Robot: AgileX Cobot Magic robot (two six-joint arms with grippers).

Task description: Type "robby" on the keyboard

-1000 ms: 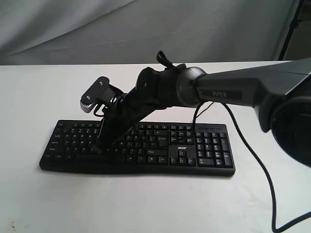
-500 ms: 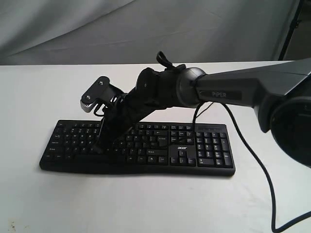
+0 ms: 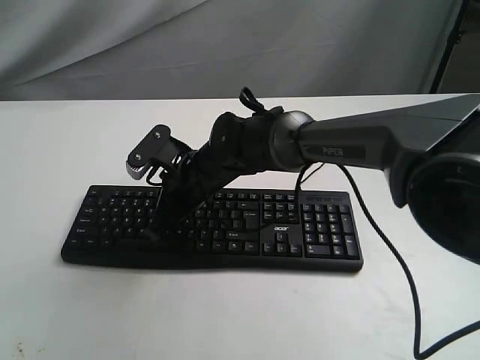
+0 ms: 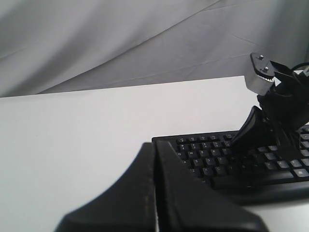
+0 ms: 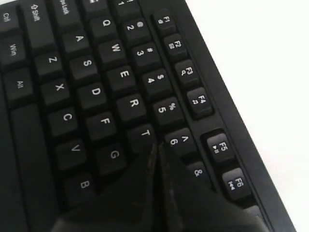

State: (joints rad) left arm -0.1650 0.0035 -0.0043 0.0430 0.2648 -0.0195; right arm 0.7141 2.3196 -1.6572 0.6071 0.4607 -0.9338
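Exterior view: the keyboard [image 3: 315, 225] lies flat on the white table [image 3: 67, 135], near the front middle, with its number pad toward the right. The right arm [image 3: 352, 146] reaches in from the right and across the middle. The right gripper [image 3: 155, 225] points down over the left half of the letter block, and its wrist camera [image 3: 147, 154] is raised above the function row. A thin black cable [image 3: 379, 229] runs over the table on the right of the keyboard. Left wrist view: the left gripper [image 4: 155, 146] has its fingers pressed together, with only a seam between them. It hangs over bare table, apart from the near end of the keyboard [image 4: 203, 162]. The right gripper [image 4: 253, 130] stands on the key field beyond, and a grey cloth backdrop [image 4: 120, 38] hangs behind the table. Right wrist view: the right gripper [image 5: 157, 149] has its fingers together, and the joined tip sits among the T, G and 6 keys of the keyboard [image 5: 87, 63]. Contact with any key cannot be determined.
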